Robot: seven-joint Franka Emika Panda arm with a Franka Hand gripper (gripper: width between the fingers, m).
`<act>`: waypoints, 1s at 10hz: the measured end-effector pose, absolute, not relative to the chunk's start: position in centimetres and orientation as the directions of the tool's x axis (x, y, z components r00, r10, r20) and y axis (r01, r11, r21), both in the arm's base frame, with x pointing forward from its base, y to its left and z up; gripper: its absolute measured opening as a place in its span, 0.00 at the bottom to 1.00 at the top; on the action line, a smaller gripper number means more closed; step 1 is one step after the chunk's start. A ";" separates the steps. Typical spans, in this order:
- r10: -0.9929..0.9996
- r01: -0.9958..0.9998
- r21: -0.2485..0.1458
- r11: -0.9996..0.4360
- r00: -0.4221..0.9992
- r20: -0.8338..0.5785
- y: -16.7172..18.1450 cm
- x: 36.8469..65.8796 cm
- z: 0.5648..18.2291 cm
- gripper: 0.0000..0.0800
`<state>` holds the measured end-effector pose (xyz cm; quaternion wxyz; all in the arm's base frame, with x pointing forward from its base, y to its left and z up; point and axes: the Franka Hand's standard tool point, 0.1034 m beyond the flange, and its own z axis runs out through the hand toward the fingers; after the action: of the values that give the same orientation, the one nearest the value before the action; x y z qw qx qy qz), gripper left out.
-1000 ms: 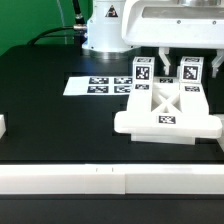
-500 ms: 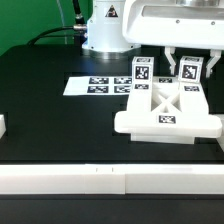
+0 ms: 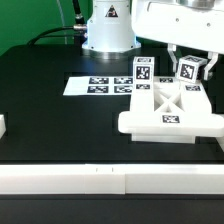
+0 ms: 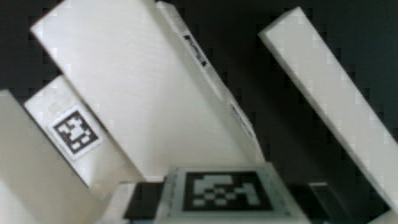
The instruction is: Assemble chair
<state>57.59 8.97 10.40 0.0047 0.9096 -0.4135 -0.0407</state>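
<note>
The chair's cross-braced white plate (image 3: 170,110) lies flat on the black table at the exterior view's right. A tagged white block (image 3: 143,72) stands upright at its far left corner. My gripper (image 3: 191,66) hangs over the plate's far right corner, shut on a second tagged white block (image 3: 190,74), which is slightly turned. In the wrist view the gripper (image 4: 231,198) has its dark fingers (image 4: 151,197) on either side of that block's tag (image 4: 222,190). Beyond it are white bars of the plate (image 4: 134,90) and another tagged part (image 4: 71,125).
The marker board (image 3: 100,86) lies flat on the table left of the plate. The robot's base (image 3: 108,30) stands behind it. A long white rail (image 3: 100,180) runs along the front edge. A small white piece (image 3: 2,127) sits at the left edge.
My gripper has closed with the block between its fingers. The block has turned, and the cross-braced plate has shifted a little to the right.
</note>
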 end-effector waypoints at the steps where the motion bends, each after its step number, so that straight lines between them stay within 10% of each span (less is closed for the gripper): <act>1: -0.811 -0.811 0.038 -0.584 0.581 -0.070 9.0 57.6 10.4 0.34; 10: -0.996 -0.997 0.054 -0.061 0.058 -0.062 9.5 57.8 10.4 0.34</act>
<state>57.84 9.47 10.40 -0.0017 0.7273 -0.6851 -0.0409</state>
